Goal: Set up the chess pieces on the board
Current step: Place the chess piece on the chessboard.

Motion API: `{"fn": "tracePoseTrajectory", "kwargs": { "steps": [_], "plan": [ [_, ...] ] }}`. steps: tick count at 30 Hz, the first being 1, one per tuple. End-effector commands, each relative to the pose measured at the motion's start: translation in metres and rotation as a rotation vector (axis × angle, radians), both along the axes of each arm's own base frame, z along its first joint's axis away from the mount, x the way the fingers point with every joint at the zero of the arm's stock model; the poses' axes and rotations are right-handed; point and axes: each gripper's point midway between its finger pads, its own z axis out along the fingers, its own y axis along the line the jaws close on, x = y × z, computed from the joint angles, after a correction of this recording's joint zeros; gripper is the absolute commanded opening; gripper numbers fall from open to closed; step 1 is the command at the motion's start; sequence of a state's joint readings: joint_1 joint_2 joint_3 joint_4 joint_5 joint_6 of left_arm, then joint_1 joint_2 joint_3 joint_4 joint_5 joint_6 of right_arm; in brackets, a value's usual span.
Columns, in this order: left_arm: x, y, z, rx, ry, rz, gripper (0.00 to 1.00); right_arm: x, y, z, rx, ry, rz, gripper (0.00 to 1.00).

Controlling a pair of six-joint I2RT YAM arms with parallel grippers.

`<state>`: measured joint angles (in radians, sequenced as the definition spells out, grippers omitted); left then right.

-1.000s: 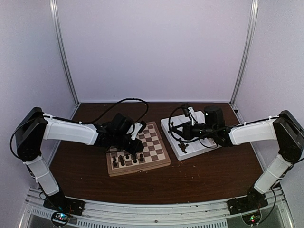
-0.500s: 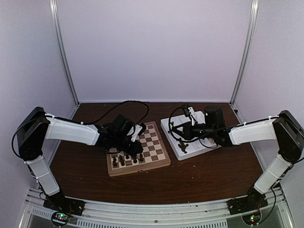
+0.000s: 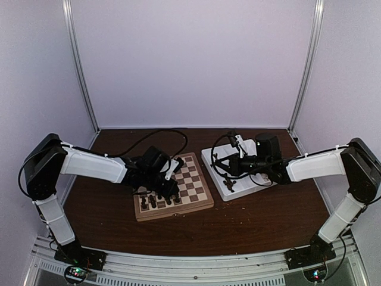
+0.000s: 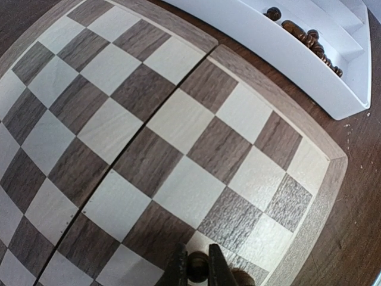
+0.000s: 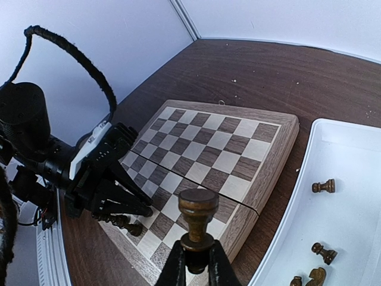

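Pieces (image 3: pixel 158 201) | some on board (image 4: pixel 178 119) near rows, rest in tray (image 4: pixel 280 56) | left gripper (image 4: pixel 195 269) pinches one low over near-edge square | right gripper (image 5: pixel 196 262) pinches another aloft | lower straight, centre, release upright

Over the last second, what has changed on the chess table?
The left arm swung slightly toward the board; the left gripper stayed low over its near rows, shut on a round-topped piece. The right gripper still holds a flat-topped piece over the tray. Nothing was picked up or released.
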<state>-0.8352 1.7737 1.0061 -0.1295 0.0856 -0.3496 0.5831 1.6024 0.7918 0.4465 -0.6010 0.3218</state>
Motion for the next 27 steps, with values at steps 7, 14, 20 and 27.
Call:
{"fn": "tracePoseTrajectory", "kwargs": {
  "steps": [7, 14, 20, 27],
  "plan": [
    [0.008, -0.008, 0.011, -0.023, -0.023, 0.014, 0.01, 0.005, 0.002, 0.009, 0.029, -0.019, 0.002, 0.00],
    [0.010, -0.011, 0.016, -0.029, -0.024, 0.012, 0.11, 0.006, 0.001, 0.009, 0.029, -0.019, 0.000, 0.00],
    [0.012, -0.012, 0.023, -0.030, -0.030, 0.012, 0.12, 0.006, 0.002, 0.009, 0.031, -0.015, 0.004, 0.00],
    [0.012, -0.012, 0.024, -0.028, -0.030, 0.011, 0.16, 0.006, 0.003, 0.008, 0.033, -0.013, 0.006, 0.00]
  ]
}}
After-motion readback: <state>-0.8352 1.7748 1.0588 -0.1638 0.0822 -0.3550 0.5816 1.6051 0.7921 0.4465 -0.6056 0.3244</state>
